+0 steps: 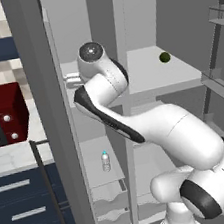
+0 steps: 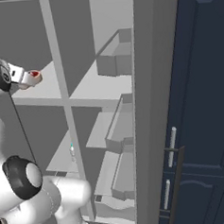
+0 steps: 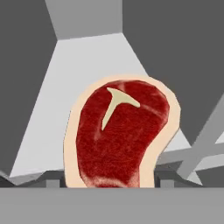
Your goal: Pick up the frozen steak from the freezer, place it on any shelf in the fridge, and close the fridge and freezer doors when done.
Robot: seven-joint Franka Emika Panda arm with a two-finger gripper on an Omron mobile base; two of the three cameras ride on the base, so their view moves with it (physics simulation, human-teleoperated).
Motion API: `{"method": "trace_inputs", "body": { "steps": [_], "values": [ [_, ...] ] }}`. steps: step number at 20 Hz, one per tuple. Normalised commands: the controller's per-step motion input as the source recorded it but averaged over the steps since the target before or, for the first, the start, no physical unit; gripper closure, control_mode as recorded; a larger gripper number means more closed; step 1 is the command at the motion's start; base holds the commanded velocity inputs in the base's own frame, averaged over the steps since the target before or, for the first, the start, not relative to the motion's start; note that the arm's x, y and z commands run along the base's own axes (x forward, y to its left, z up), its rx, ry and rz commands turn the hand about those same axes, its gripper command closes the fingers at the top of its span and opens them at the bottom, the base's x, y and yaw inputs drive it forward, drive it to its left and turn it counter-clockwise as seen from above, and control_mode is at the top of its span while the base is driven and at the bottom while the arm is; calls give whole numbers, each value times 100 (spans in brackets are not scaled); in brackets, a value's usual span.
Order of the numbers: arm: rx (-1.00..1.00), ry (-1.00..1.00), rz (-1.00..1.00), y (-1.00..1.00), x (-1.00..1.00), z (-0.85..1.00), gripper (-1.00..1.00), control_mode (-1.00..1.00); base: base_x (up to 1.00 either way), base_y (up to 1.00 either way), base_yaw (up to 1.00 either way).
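Observation:
The frozen steak (image 3: 118,135), red with a pale fat rim and a white bone mark, sits between my fingertips (image 3: 52,181) in the hand view. My gripper (image 3: 109,181) is shut on it. From the right base, the gripper (image 2: 30,78) holds the steak (image 2: 33,74) just above the upper freezer shelf (image 2: 41,92). In the left base view the gripper (image 1: 71,81) reaches into the narrow freezer (image 1: 95,136), left of the divider. The fridge shelf (image 1: 154,77) lies to the right. Both doors stand open: the freezer door (image 1: 38,94) at left, the fridge door (image 2: 156,106) at right.
A small dark green fruit (image 1: 164,57) rests on the fridge shelf. A water bottle (image 1: 106,161) stands on a lower freezer shelf. The vertical divider (image 1: 128,106) separates the compartments. Door bins (image 2: 114,54) line the fridge door. A navy cabinet (image 2: 203,102) is at far right, a red microwave (image 1: 3,114) at left.

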Motion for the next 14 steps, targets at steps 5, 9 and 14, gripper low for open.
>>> {"method": "trace_inputs", "body": {
  "steps": [5, 9, 14],
  "values": [
    [5, 0, 2, -30, -100, 87, 100, -100, 0, 0, 0],
    [2, 0, 5, -42, -100, 33, 100, -100, 0, 0, 0],
    [0, -2, -2, -75, -100, -10, 100, -100, 0, 0, 0]
  ]
}}
